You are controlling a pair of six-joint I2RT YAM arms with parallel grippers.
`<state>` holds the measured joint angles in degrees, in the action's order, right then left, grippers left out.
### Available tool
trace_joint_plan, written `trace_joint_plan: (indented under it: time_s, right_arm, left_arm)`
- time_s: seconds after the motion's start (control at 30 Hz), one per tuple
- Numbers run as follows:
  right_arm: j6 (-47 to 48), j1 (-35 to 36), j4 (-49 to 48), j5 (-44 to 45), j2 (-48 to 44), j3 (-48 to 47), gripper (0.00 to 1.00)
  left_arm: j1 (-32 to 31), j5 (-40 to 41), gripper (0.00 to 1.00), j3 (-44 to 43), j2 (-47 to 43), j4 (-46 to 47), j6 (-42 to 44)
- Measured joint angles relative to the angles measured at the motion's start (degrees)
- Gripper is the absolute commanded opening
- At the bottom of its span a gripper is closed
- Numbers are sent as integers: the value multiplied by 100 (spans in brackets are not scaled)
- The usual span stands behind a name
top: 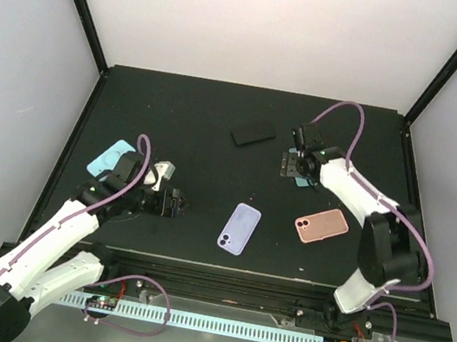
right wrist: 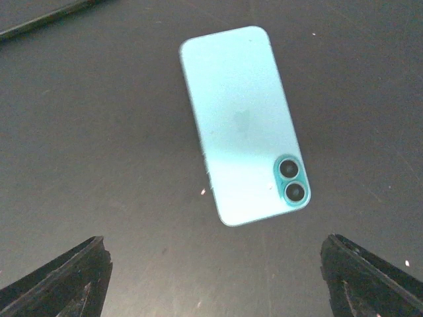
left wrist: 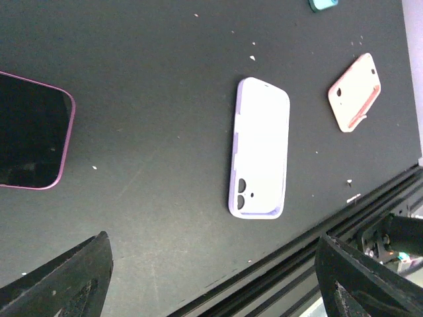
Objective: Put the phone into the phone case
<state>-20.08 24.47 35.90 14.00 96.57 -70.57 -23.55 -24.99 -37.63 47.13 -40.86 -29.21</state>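
item 1. right gripper (right wrist: 213,267): its dark fingertips (right wrist: 73,277) fill the lower corners of the right wrist view. the jaws are wide apart with nothing between them, and they hang above item 2.

item 2. teal phone (right wrist: 241,125): it lies flat on the black table (top: 177,110), back up, twin lenses towards the gripper, at the far right of the table. it touches no case.

item 3. left gripper (left wrist: 213,267): the jaws are likewise apart and empty, low over the near left of the table and facing item 4.

item 4. lavender case (left wrist: 260,157): it sits near the front edge, well apart from the teal phone.

item 5. salmon-pink case (left wrist: 355,92): it sits to the right of the lavender one.

item 6. pale blue case (top: 108,158): it is half hidden under the left arm. we take it for a case, and by colour the likeliest match, but we cannot be sure.

item 7. dark-screened phone (left wrist: 33,132): it has a pink rim and lies screen up at the far centre.

handling note: we judge the step in hand to be lifting the teal phone. its long axis sits slightly askew to the jaws, so we would turn the wrist square, straddle the long edges clear of the lenses, and go right down to the table before closing. the phone is thin, and its glossy back will likely slip.
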Motion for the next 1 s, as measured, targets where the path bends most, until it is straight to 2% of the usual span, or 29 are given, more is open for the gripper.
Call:
trace_joint_plan:
  time_s: [0.17, 0.33, 0.63, 1.0]
  right_arm:
    - [157, -476, 55, -247, 953, -776, 86]
    - [256, -767, 107, -481, 1473, -1307, 87]
    - [380, -916, 426, -645, 2310, -1926, 86]
    - [514, -920, 741, -820, 2618, -2055, 78]
  left_arm:
    - [-223, -118, 82, 258, 55, 411, -142]
    - [-470, -173, 81, 391, 387, 798, -304]
    - [-697, -225, 81, 415, 815, 1207, -411]
    - [-734, -225, 80, 518, 844, 1333, -452]
